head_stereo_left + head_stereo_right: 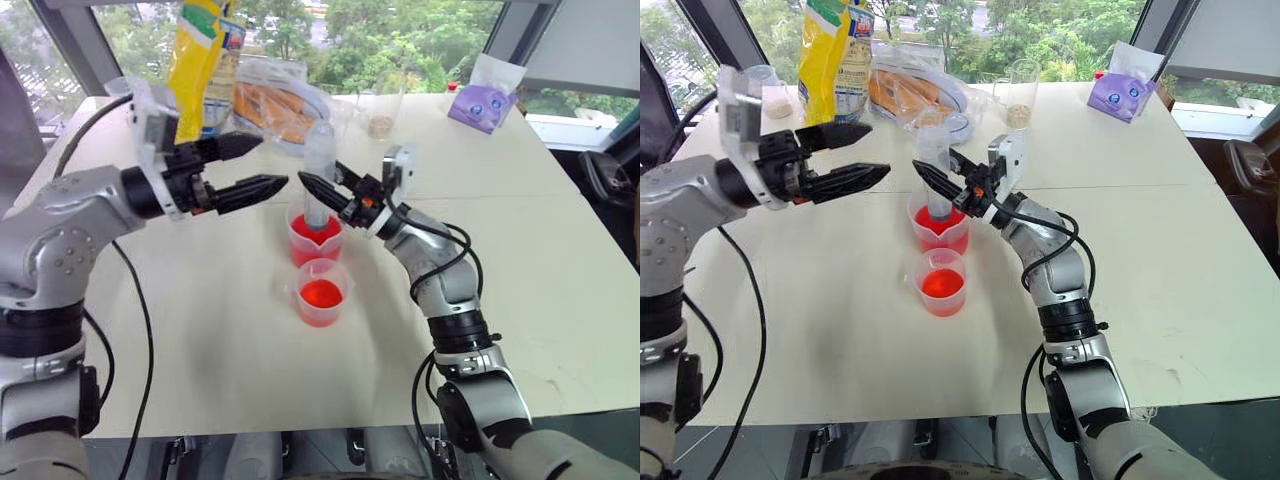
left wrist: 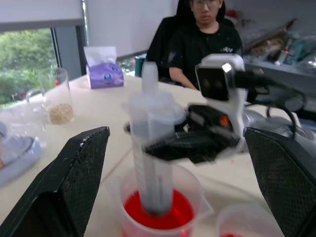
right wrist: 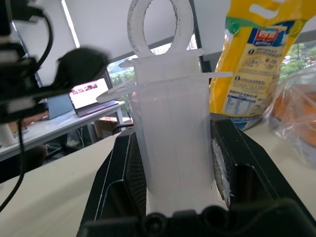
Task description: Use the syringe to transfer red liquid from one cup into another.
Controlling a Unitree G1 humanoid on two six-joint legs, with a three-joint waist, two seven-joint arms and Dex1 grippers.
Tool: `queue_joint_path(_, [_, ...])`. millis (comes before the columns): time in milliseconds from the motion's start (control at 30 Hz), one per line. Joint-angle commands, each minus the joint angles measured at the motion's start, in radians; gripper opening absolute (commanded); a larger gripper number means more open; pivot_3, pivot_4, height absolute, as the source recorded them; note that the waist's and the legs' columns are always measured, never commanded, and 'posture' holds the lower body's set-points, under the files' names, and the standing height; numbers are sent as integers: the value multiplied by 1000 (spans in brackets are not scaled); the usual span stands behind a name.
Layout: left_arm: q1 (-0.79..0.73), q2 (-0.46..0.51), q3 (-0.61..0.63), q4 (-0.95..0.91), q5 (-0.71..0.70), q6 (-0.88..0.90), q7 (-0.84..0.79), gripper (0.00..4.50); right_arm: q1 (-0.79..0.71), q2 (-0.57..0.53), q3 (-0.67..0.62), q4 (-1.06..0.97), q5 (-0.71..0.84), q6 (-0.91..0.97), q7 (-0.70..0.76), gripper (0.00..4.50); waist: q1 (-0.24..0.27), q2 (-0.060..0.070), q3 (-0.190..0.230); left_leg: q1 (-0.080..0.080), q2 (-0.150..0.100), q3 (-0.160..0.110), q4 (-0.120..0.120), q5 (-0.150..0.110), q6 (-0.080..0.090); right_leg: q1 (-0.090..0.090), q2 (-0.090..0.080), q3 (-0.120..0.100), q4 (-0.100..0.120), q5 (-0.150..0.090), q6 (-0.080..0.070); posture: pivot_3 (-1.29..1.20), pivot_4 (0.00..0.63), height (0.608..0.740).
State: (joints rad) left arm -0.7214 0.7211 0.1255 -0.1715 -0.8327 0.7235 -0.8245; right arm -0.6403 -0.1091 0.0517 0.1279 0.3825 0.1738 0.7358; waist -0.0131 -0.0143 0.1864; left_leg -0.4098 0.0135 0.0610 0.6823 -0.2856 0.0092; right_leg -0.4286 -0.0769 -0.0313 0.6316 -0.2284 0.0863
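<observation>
Table [image 1: 200, 340] big, white. Yellow bag [image 1: 200, 60], grain cup [image 1: 1019, 95], purple pack [image 1: 1122, 95] far back, not in way.
Left gripper [image 1: 262, 165] wide open, empty, near syringe top.
Right gripper [image 1: 325, 190] squeezed on syringe [image 1: 318, 180].
Big cup [image 1: 312, 240] light, tippy; syringe tip in red liquid [image 1: 938, 222].
Small cup [image 1: 321, 292] just beside.
Syringe stiff, slick, light: hold barrel, pull plunger ring [image 3: 159, 22].
</observation>
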Motion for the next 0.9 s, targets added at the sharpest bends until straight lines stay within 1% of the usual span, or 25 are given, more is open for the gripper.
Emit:
queue_joint_path(33, [-72,-38,-24,53,62,-53,-2,4500,-3,0,8,-32,-6,-32,10,1408,-1,0,0,0,0,0,0,0,0,0,0,0,0,0,0,0,150,740])
queue_joint_path(167, [-140,-102,-58,118,102,-77,-20,4500,3,-5,19,-37,-17,-39,13,1408,-6,0,0,0,0,0,0,0,0,0,0,0,0,0,0,0,150,740])
queue_joint_path(333, [-156,-150,-84,143,131,-84,-52,4500,7,-9,25,-46,-24,-41,8,1408,-2,0,0,0,0,0,0,0,0,0,0,0,0,0,0,0,150,740])
queue_joint_path(367, [-156,-154,-82,143,132,-81,-57,3946,7,-9,25,-47,-25,-41,7,1408,-2,0,0,0,0,0,0,0,0,0,0,0,0,0,0,0,150,740])
queue_joint_path(400, [-157,-156,-82,143,132,-78,-63,3608,7,-9,26,-48,-26,-41,7,1408,-2,0,0,0,0,0,0,0,0,0,0,0,0,0,0,0,150,740])
queue_joint_path(433, [-156,-154,-84,139,130,-70,-71,3135,8,-9,27,-49,-27,-40,6,1408,-2,0,0,0,0,0,0,0,0,0,0,0,0,0,0,0,150,740])
queue_joint_path(633, [-145,-155,-93,126,138,-58,-98,126,4,-8,26,-53,-30,-39,4,1408,-3,0,0,0,1,0,0,0,0,0,0,0,1,0,0,0,150,740])
queue_joint_path(667, [-144,-155,-93,126,139,-57,-100,50,3,-7,26,-54,-31,-38,4,1408,-3,0,0,0,1,0,0,0,0,0,0,0,1,0,0,0,150,740])
queue_joint_path(900, [-162,-159,-85,132,157,-72,-97,50,-1,-8,23,-52,-29,-30,7,1408,-2,0,0,0,0,0,0,0,0,0,0,0,1,0,0,0,150,740])
